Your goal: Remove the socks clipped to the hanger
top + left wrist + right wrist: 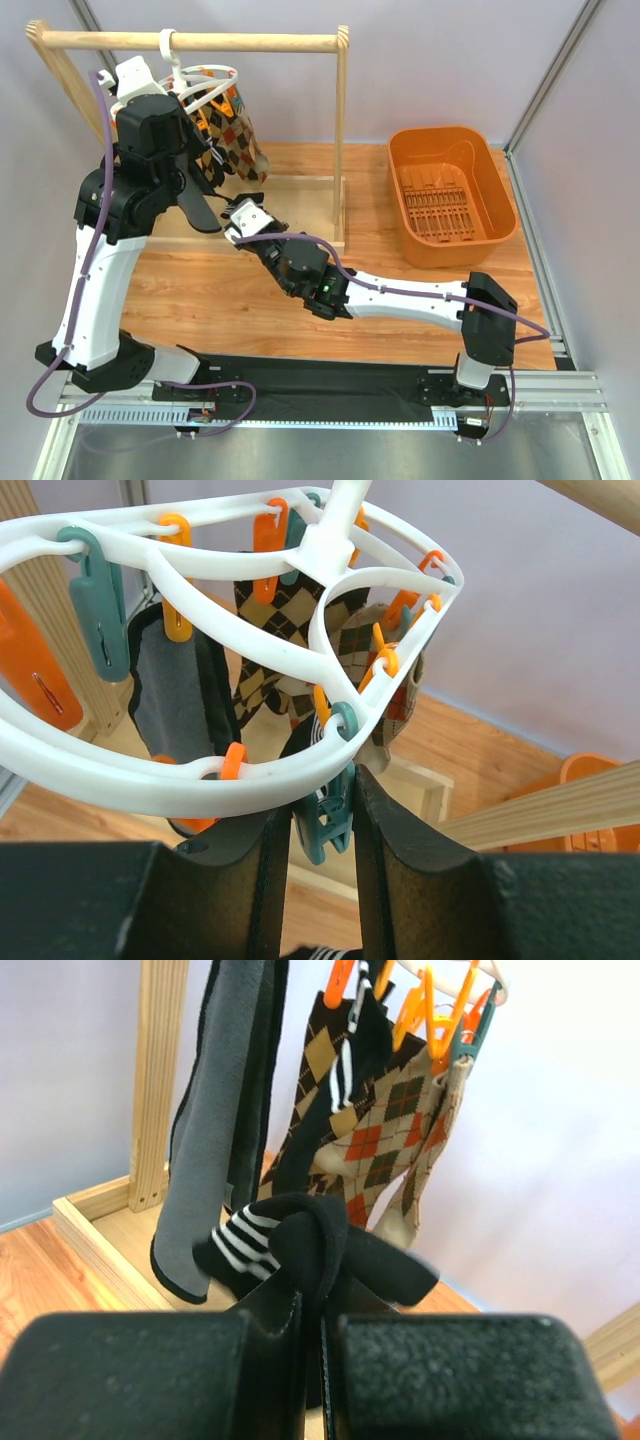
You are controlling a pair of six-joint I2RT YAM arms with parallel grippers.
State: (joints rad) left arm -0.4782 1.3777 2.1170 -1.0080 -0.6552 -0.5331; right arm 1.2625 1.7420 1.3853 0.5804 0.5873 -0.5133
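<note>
The white ring hanger [207,82] hangs by its hook from a wooden rail, with orange and teal clips. Argyle socks [238,135] and a grey-and-black sock [170,695] hang clipped to it. My left gripper [322,815] sits just under the ring [200,770], its fingers pressed on a teal clip [325,825]. My right gripper [320,1305] is below the hanger [242,210], shut on a black sock with white stripes [315,1235] that lies bunched over its fingertips. The argyle socks [385,1130] hang right behind it.
The wooden rail frame [200,41] stands on the back left of the table, with a post [341,130] on its right. An orange basket [450,190] sits at the back right. Grey walls close in on both sides.
</note>
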